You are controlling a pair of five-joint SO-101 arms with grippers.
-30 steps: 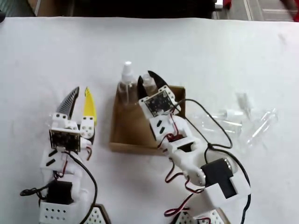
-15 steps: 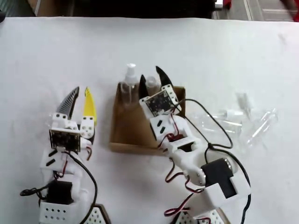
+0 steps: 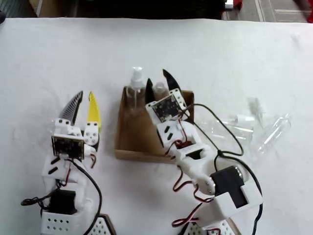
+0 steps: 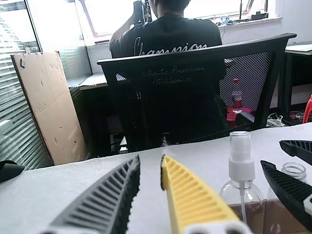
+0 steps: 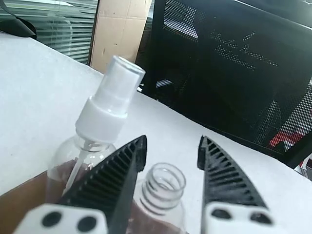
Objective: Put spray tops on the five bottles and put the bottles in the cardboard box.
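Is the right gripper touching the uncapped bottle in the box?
Cannot tell. In the right wrist view the right gripper stands open around the uncapped bottle; a gap shows on one side, but on the other the gripper hides the bottle's shoulder.

A black mesh office chair (image 4: 204, 83) stands behind the white-covered table (image 3: 220, 54). A flat cardboard sheet (image 4: 48, 107) leans beside slatted blinds (image 4: 12, 112), and bright daylight pours through a window (image 4: 109, 17) above a desk (image 4: 95, 82) at the far wall.
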